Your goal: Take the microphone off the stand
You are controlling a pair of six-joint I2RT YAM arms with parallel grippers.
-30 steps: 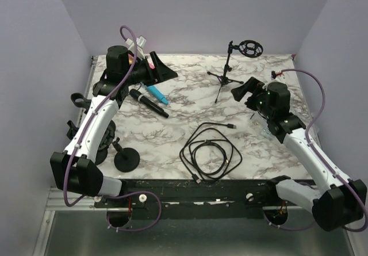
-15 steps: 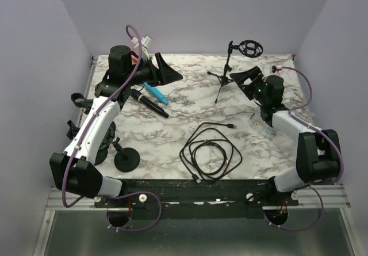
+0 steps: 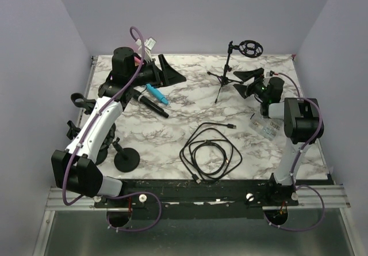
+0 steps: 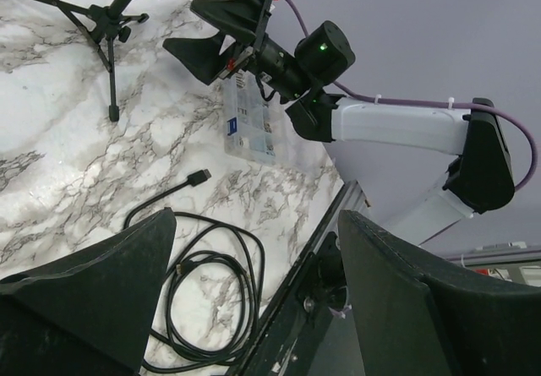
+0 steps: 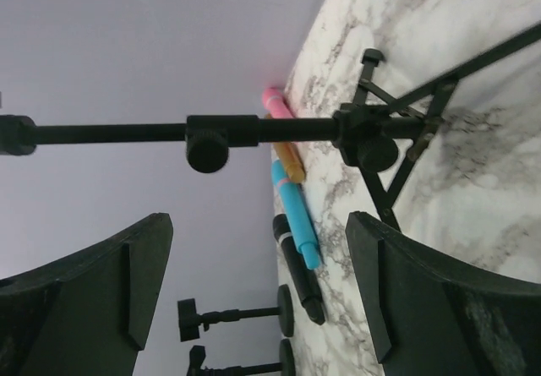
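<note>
Claws first: holding left claw [image 4: 258, 222] and right claw [image 5: 258, 220] both spread wide, gripping nothing. Finding black marker lying flat on worktop [image 3: 172, 121] beside blue marker [image 3: 156, 93], well apart from tripod stand [image 3: 226, 75]. Judging it rigid, light, probably slick; favouring a mid-barrel hold.

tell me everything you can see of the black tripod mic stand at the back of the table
The black tripod microphone stand looks like thin metal. It has three splayed legs meeting at a hub, a slim pole with a round clamp knob, and a circular ring holder at the top, offset to the right. The ring looks empty. The stand is upright on the white marbled table, near the far edge and right of centre. Only its feet touch the table. The right gripper, open, sits close beside it without holding it.
</note>
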